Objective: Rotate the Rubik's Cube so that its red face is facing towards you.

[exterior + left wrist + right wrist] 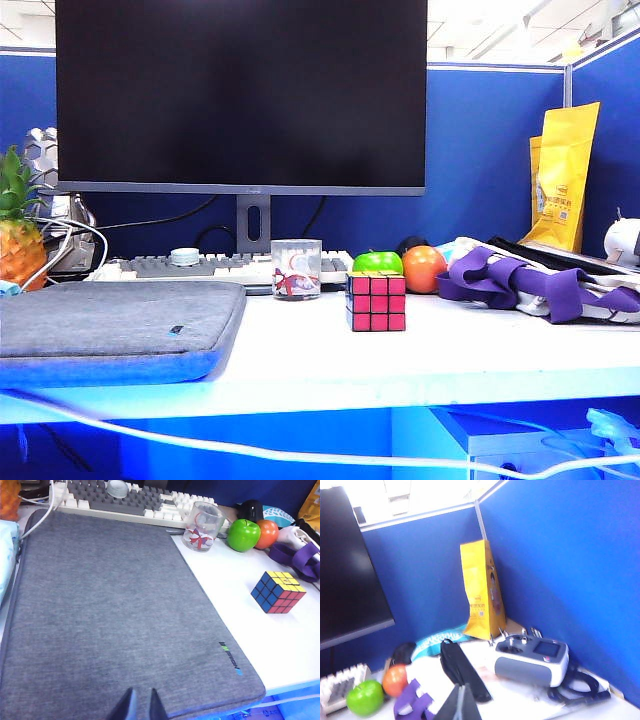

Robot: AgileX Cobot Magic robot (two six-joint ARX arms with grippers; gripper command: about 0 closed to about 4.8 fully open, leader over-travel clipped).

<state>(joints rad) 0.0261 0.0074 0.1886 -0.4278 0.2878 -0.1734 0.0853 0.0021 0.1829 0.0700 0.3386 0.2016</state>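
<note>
The little square puzzle cube (377, 302) is showing pink-red squares in a black grid. Far from the left claw (139, 706), its top is looking yellow, another side blue.

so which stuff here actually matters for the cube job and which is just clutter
Job:
Rubik's Cube, red face towards the exterior camera
left gripper, shut, over the grey sleeve
right gripper, shut

Clutter:
green apple
orange fruit
glass cup
keyboard
yellow bag
</note>
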